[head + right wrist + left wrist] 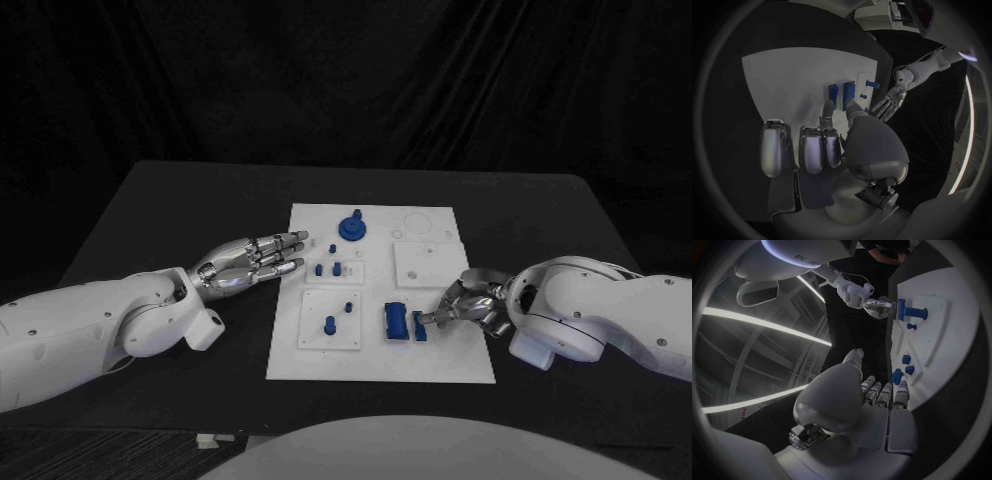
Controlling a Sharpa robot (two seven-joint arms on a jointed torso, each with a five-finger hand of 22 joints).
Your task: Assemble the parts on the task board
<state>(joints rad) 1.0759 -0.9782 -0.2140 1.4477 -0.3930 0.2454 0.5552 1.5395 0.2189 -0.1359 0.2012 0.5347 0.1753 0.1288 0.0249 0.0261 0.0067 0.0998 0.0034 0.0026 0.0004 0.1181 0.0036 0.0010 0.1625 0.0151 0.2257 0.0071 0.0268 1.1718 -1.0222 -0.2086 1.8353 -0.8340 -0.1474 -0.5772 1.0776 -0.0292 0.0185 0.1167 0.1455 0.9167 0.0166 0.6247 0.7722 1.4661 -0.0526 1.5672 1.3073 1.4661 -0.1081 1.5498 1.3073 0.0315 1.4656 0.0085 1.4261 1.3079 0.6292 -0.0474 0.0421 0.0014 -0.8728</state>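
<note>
Task board (378,365): a white plate in the middle of the black table (173,200), carrying 3 raised white sub-plates and several small blue parts. You may judge it stiff and flat; nothing suggests it needs holding.

Left hand (248,262): it hovers at the board's left edge, fingers stretched out and slightly apart, holding nothing. Its fingertips point at the small blue pegs (333,268) on the mid-left sub-plate.

Right hand (473,302): it sits at the board's right side, near edge, fingers curled toward the narrow blue piece (421,326). The head view suggests a pinch on that piece, but you cannot tell for certain whether it is gripped or only touched.

Blue rectangular block (394,321): it lies just left of the narrow piece, near the board's middle. Judge it light, rigid moulded plastic, smooth and liable to slip; take it across its long flat sides.

Blue knob part (352,225): it stands upright at the far side of the board. Take it by the stem.

Near-left sub-plate (315,335): it holds 2 small blue pegs (330,324). These look very light and easily knocked; pinch them with fingertips only.
</note>
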